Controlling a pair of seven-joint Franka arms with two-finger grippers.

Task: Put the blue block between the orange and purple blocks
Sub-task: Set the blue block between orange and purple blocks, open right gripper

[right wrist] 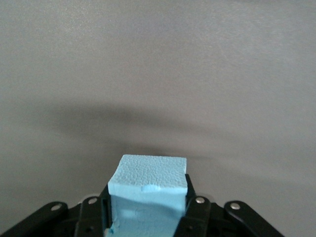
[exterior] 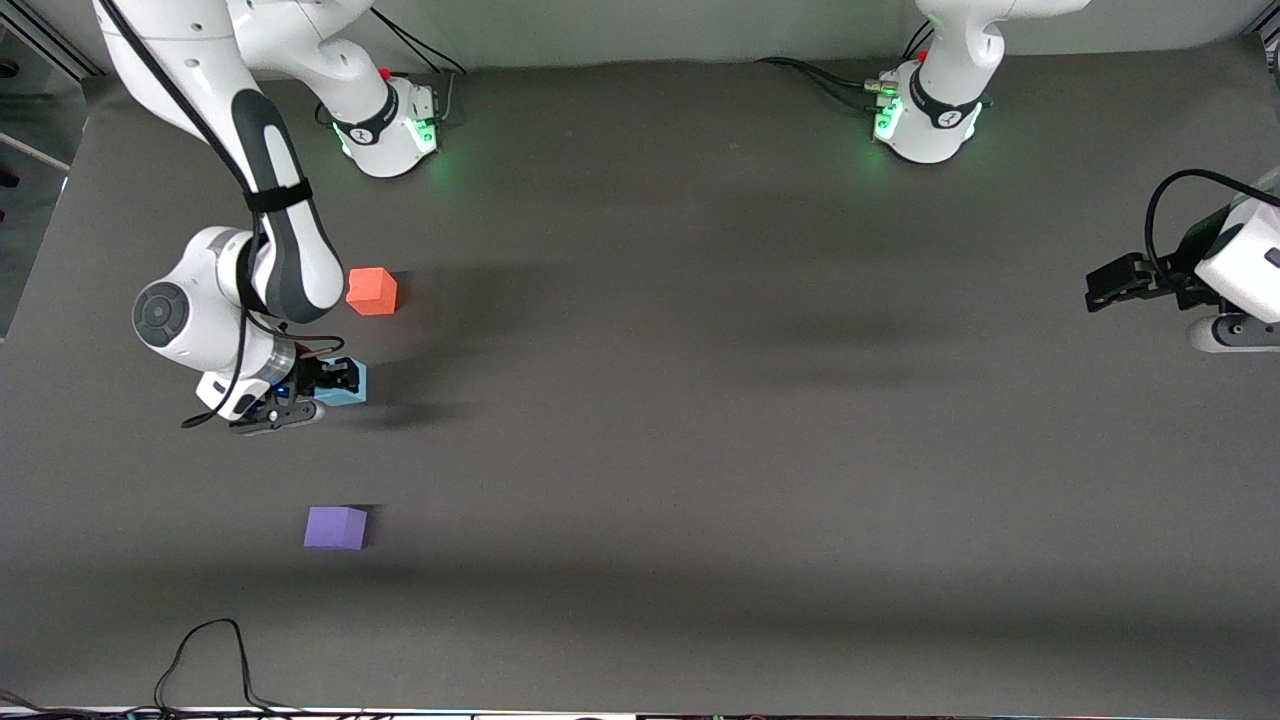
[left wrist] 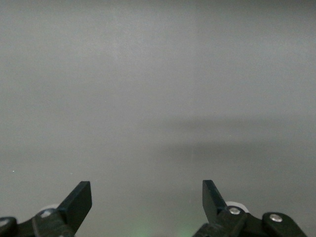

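While the purple block [exterior: 336,528] lies nearest the front camera on the grey tabletop [exterior: 700,450], toward the right arm's end, the right tool [exterior: 338,380] sits farther back in the same line, its fingers clamped tight on the blue block [exterior: 345,385]. In the right wrist view the blue block [right wrist: 147,197] fills the gap between the two black fingers [right wrist: 195,212], its foam surface slightly dented at the upper edge, with bare tabletop ahead of it. Farther from the camera again stands the orange block [exterior: 372,291], so the held blue block is over the stretch between the orange and purple ones. The left tool [exterior: 1120,282] waits over the left arm's end of the tabletop, fingers [left wrist: 79,202] spread wide and holding nothing.
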